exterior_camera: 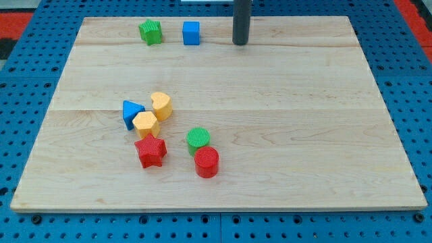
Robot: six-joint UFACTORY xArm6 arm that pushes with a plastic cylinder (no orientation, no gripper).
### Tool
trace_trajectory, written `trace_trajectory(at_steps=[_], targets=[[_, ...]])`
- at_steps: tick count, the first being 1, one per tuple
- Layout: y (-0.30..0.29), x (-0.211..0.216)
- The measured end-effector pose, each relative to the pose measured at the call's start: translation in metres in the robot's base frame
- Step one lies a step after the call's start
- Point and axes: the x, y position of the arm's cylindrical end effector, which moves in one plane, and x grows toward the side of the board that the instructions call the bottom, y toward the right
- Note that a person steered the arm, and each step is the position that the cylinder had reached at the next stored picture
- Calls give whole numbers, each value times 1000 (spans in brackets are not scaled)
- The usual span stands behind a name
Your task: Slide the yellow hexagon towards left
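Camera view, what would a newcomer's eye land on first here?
Probably the cluster left of the board's centre: blue triangle, yellow hexagon and yellow heart pressed together, with red star, green cylinder and red cylinder nearby. My tip stands far off at the view's top, beside blue cube and green star.

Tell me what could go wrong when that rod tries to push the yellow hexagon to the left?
The yellow hexagon sits packed against the blue triangle on its left, so a leftward push would likely shove the triangle along too. The yellow heart and red star crowd it as well, so my tip, now far off near the view's top, may knock them while getting to the hexagon's right side.
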Motion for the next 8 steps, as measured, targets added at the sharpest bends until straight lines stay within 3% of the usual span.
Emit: trace_trajectory(at_steps=[3, 5, 7, 8], targets=[[-21, 48], [-40, 103], [-88, 134], [-69, 167]])
